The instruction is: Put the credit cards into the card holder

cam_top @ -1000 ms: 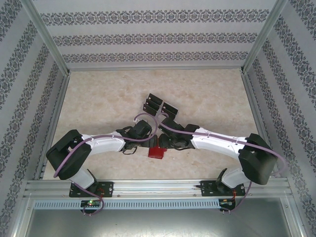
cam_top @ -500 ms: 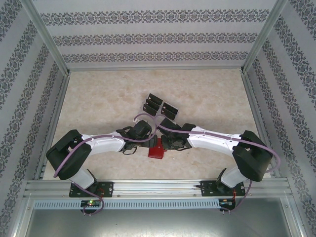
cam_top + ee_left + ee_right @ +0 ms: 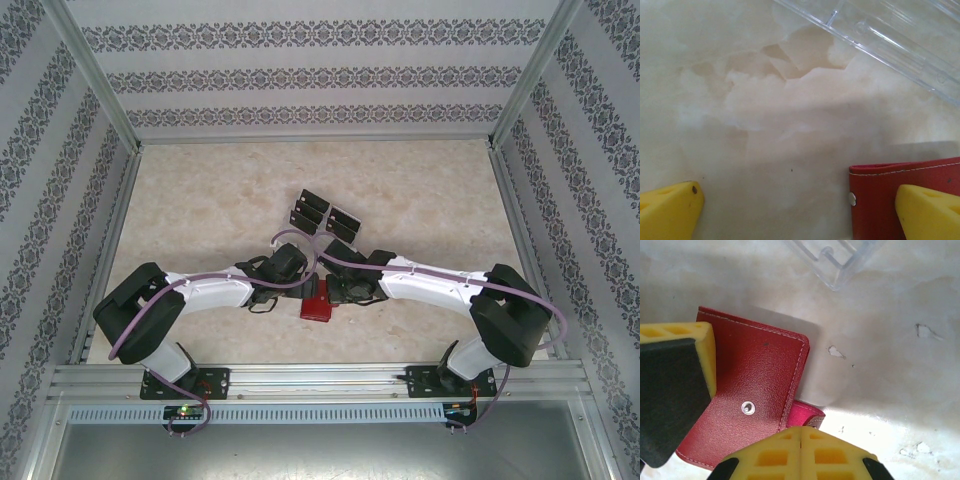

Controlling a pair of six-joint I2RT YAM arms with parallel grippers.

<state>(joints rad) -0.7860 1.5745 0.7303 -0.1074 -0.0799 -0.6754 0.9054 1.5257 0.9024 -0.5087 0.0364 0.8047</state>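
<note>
Up top first: the small red leather-like folding card holder [image 3: 318, 307] is seen on the pale marbled table [image 3: 200, 200]. The white left arm [image 3: 215, 290] and white right arm [image 3: 430, 285] are brought in over it from either side, wrists almost meeting. The small flat black credit cards [image 3: 325, 215] are found beyond the card holder, on its side away from the arm bases and clearly apart from it. They are laid in short rows (their marks are too small to be read here).

Over to the left wrist camera: the left gripper [image 3: 800, 195] is shown spread wide, with nothing held. One of its yellow fingers [image 3: 670, 210] is placed over bare table off the card holder's stitched edge, the other above the red surface itself. A clear plastic tray [image 3: 880, 35] is seen beyond the card holder.

Now the right wrist camera: the right gripper [image 3: 801, 432] is shown closed, its two yellow tips pressed together along a seam. They are set at the card holder's near edge, where a pink inner edge [image 3: 807, 415] is exposed. Whether that edge is pinched cannot be told. A silver snap stud [image 3: 747, 408] is seen on the red flap. A yellow, black-faced finger is laid across the card holder's left side.
</note>
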